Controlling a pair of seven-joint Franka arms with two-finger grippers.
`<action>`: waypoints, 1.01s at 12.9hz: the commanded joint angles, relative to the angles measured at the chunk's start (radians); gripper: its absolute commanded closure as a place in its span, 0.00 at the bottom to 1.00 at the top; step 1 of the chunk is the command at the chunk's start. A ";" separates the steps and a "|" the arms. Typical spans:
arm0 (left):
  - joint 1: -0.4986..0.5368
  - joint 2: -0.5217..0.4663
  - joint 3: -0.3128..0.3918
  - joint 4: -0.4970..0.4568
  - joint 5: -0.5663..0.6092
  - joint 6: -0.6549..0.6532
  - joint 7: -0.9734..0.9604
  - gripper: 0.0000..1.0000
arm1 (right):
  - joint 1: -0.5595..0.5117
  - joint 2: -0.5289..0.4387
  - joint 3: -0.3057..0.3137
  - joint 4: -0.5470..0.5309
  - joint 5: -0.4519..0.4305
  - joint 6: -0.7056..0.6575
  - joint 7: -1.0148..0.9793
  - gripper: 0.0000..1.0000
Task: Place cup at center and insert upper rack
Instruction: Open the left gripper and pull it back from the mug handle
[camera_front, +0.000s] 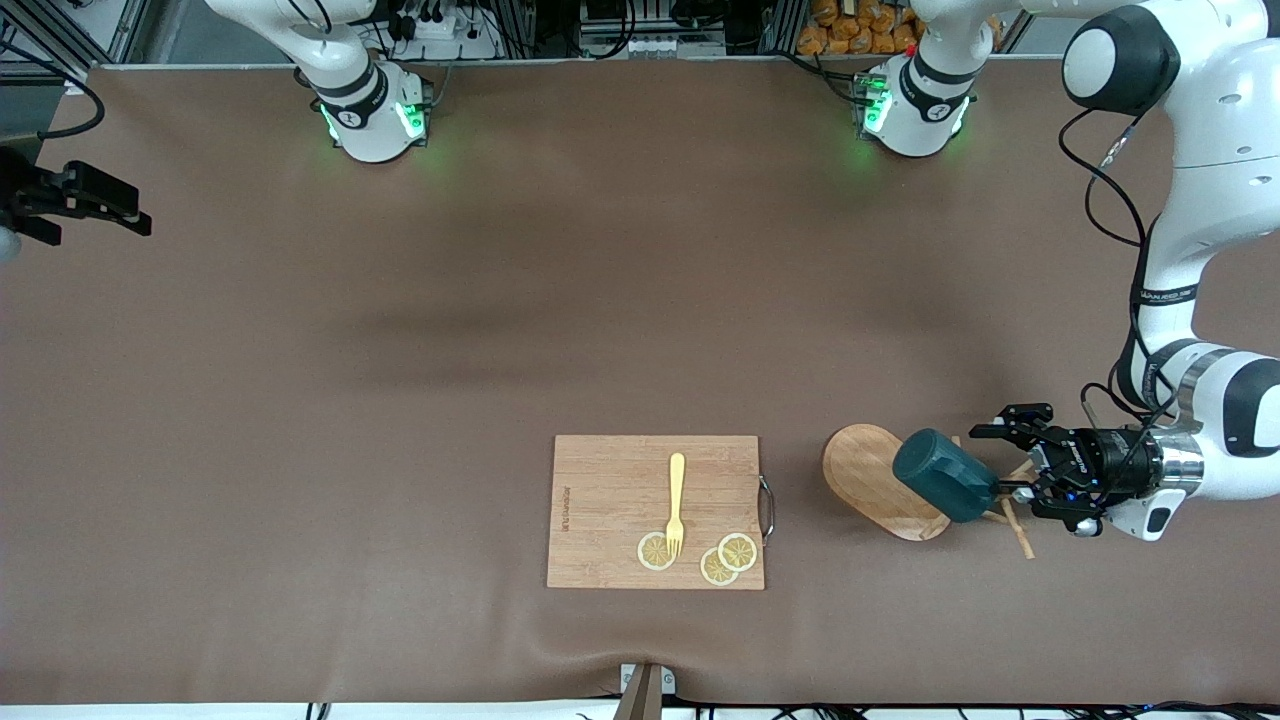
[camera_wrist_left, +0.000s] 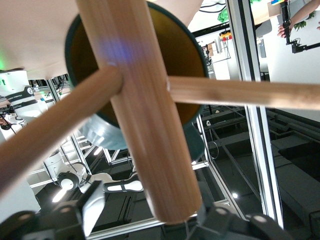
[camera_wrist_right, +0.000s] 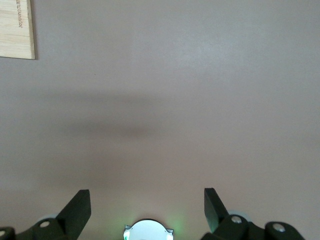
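The upper rack stands upright near the left arm's end of the table, its oval base (camera_front: 872, 478) flat on the cloth and thin pegs (camera_front: 1018, 528) sticking out from the post. The dark teal cup (camera_front: 945, 475) hangs on an upper peg with its mouth toward my left gripper (camera_front: 1015, 468). In the left wrist view the post (camera_wrist_left: 145, 115) runs across the cup's tan inside (camera_wrist_left: 182, 55). The post's end sits between my left gripper's (camera_wrist_left: 157, 220) open fingers, with a gap at one finger (camera_wrist_left: 92, 210). My right gripper (camera_wrist_right: 147, 210) waits open over bare cloth at the right arm's end (camera_front: 80, 200).
A rectangular wooden cutting board (camera_front: 610, 510) lies near the front edge in the middle. It carries a yellow fork (camera_front: 676, 500) and lemon slices (camera_front: 655, 551), and has a metal handle (camera_front: 768, 508) on the side toward the rack. Its corner (camera_wrist_right: 17, 30) shows in the right wrist view.
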 joint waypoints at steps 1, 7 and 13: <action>0.014 0.000 -0.004 0.013 -0.039 -0.040 -0.002 0.00 | -0.003 -0.018 0.003 -0.012 0.003 -0.007 0.030 0.00; 0.021 -0.098 -0.003 0.016 -0.033 -0.054 -0.047 0.00 | -0.003 -0.018 0.003 -0.014 0.004 -0.007 0.030 0.00; 0.012 -0.269 0.011 0.014 0.123 -0.054 -0.070 0.00 | -0.003 -0.017 0.003 -0.014 0.003 -0.002 0.029 0.00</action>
